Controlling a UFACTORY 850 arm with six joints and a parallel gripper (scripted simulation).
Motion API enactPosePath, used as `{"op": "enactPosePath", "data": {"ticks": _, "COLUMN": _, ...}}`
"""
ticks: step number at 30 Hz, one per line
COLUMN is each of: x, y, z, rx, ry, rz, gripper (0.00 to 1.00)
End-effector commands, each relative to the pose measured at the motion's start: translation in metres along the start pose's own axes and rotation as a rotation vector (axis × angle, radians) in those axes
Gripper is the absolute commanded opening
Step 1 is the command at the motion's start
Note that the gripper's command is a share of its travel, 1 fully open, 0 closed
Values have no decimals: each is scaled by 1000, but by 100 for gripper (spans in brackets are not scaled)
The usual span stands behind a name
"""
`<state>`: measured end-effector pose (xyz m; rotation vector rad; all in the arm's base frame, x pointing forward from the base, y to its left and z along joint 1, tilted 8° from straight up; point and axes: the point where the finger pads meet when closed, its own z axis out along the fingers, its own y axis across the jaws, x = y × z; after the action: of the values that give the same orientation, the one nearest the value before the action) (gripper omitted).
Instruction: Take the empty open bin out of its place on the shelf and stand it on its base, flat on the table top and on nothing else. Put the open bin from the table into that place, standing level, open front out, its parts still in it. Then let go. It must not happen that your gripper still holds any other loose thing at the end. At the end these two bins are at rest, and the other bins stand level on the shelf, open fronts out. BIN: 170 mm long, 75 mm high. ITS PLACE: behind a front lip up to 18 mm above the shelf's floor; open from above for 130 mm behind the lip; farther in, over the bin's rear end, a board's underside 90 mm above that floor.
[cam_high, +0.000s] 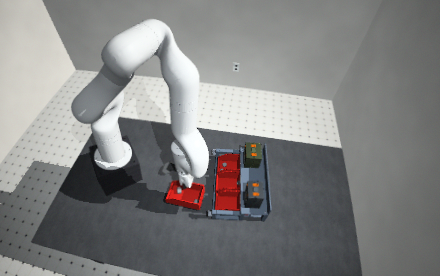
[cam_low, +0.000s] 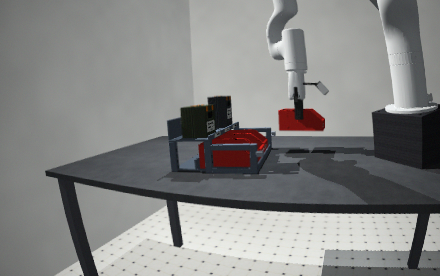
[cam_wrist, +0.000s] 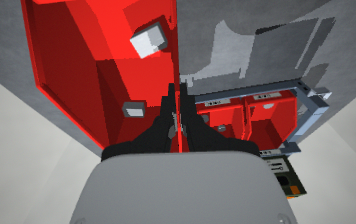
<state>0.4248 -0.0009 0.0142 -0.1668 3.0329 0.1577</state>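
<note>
- Clearly, the pincer (cam_high: 186, 183) (cam_low: 298, 116) (cam_wrist: 178, 93) was clamped on a side wall of the open red bin (cam_high: 186, 196) (cam_low: 312, 120) (cam_wrist: 65, 65), one finger on either face of the wall
- That bin hung above the table (cam_high: 300, 215) (cam_low: 125, 162) (cam_wrist: 210, 12), apart from the shelf (cam_high: 268, 185) (cam_low: 174, 156) (cam_wrist: 245, 90) and on its side toward the arm's pedestal (cam_high: 117, 176) (cam_low: 395, 137); seen from the exterior, its base looked about level
- Two pale parts lay apart inside it: a blocky one (cam_high: 179, 190) (cam_wrist: 148, 40) and another (cam_high: 196, 201) (cam_wrist: 134, 109)
- Within the shelf, three red bins (cam_high: 227, 180) (cam_low: 232, 159) (cam_wrist: 270, 127) stood side by side in a row, so the place had not been vacated
- On the shelf's raised rear board, a dark green box (cam_high: 253, 155) (cam_low: 197, 121) (cam_wrist: 284, 172) and a dark grey box (cam_high: 254, 194) (cam_low: 220, 112) stood apart, both with orange marks
- Which of the shelf's three bins was the empty one could not be told for certain
</note>
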Motion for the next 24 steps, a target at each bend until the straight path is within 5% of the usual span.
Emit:
{"op": "enactPosePath", "data": {"ticks": 1, "x": -1, "y": 0, "z": 0, "rx": -1, "ry": 0, "rz": 0, "gripper": 0}}
{"op": "enactPosePath", "data": {"ticks": 10, "x": 1, "y": 15, "z": -1, "rx": -1, "ry": 0, "rz": -19, "gripper": 0}}
{"op": "enactPosePath", "data": {"ticks": 22, "x": 17, "y": 112, "z": -1, "rx": -1, "ry": 0, "rz": -144, "gripper": 0}}
{"op": "enactPosePath", "data": {"ticks": 24, "x": 17, "y": 112, "z": -1, "rx": -1, "ry": 0, "rz": -144, "gripper": 0}}
